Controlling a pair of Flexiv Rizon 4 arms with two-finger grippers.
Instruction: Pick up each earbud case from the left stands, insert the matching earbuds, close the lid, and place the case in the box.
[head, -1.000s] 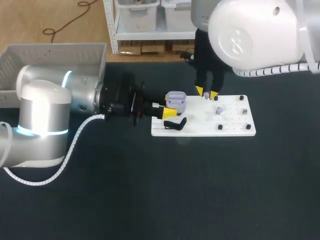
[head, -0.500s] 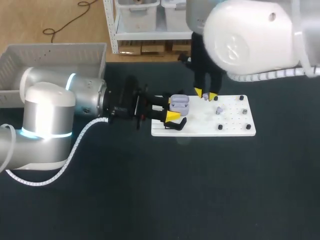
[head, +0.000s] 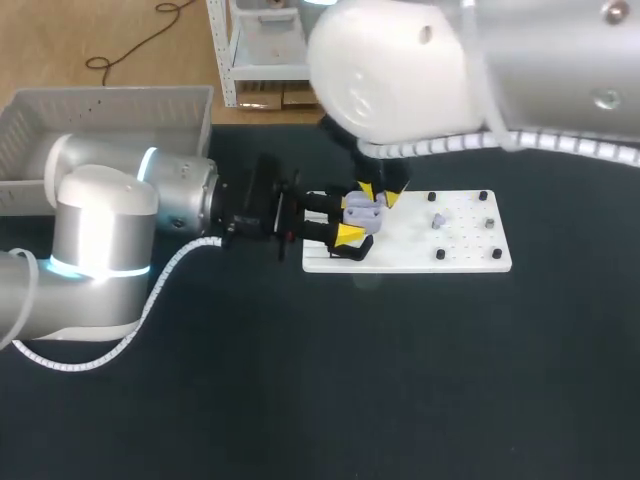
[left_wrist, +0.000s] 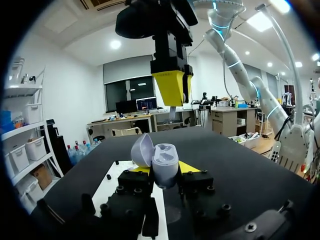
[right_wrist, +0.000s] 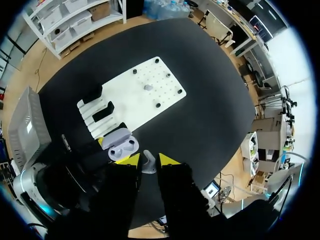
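Left hand (left_wrist: 163, 172): pinching earbud case (left_wrist: 164, 159), lid open, over white board (head: 470, 245).
Right hand (right_wrist: 148, 159): pinching earbud (right_wrist: 148, 164), above earbud case.

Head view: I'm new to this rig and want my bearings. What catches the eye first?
The left gripper holds an open lilac case at the white board's left end. Just above it, the right gripper pinches an earbud between its yellow fingers. A second earbud lies on the board.
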